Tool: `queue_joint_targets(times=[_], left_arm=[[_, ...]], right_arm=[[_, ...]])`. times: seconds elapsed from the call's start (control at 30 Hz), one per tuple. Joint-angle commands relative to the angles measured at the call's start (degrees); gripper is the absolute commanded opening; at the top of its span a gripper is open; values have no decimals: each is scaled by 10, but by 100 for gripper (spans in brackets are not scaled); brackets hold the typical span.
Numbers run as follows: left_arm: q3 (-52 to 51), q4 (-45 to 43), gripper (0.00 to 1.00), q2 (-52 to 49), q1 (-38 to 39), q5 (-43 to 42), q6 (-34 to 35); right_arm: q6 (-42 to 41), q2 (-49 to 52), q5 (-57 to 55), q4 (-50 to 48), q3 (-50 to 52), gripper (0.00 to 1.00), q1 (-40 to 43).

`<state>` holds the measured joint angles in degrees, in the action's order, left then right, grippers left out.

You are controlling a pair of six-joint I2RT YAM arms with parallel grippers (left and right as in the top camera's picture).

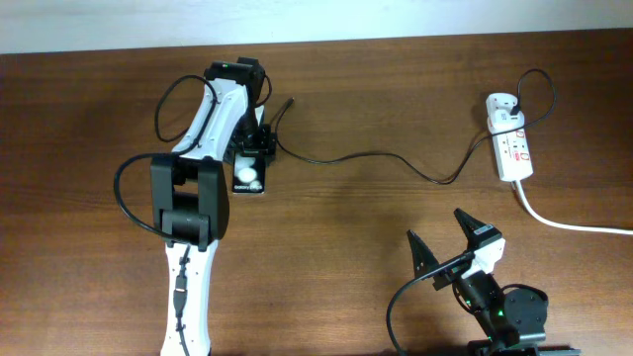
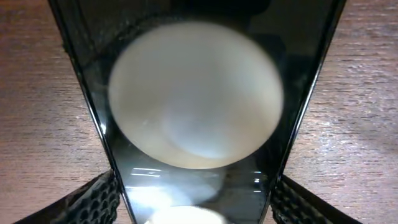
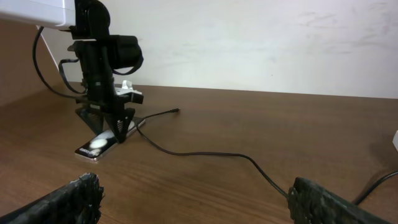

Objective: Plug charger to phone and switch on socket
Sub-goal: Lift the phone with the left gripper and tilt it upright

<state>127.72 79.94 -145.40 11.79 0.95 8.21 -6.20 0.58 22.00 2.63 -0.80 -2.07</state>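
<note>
Left arm: stretched from the near edge up the left side of the table, wrist bent down at the far end.
Left gripper: pointing down, fingers pressed against both long edges of the phone, closed onto it.
Right arm: folded low at the near right.
Right gripper: fingers spread wide apart, holding nothing, over bare wood.
Phone: flat on the wood, white round spots facing up, far end between the left fingers.
Charger: thin black cable running from the socket across the table; connector tip lying loose just beside the left gripper, apart from the phone.
Socket: far right, on its thick white cord; a white plug seated in its far end.
</note>
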Motion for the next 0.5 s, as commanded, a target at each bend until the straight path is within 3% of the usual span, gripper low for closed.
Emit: queue_joint_targets(times=[0.0, 0.2, 0.27, 0.47], left_arm=[[-14, 1, 70, -22, 2, 19, 16], [-14, 1, 53, -22, 2, 19, 16], [-14, 1, 52, -22, 2, 16, 16], [-14, 8, 12, -22, 2, -16, 16]], right_arm=[[-2, -4, 3, 0, 5, 99, 2], [-2, -4, 3, 0, 5, 99, 2], [-2, -4, 3, 0, 5, 99, 2], [-2, -4, 3, 0, 5, 99, 2]])
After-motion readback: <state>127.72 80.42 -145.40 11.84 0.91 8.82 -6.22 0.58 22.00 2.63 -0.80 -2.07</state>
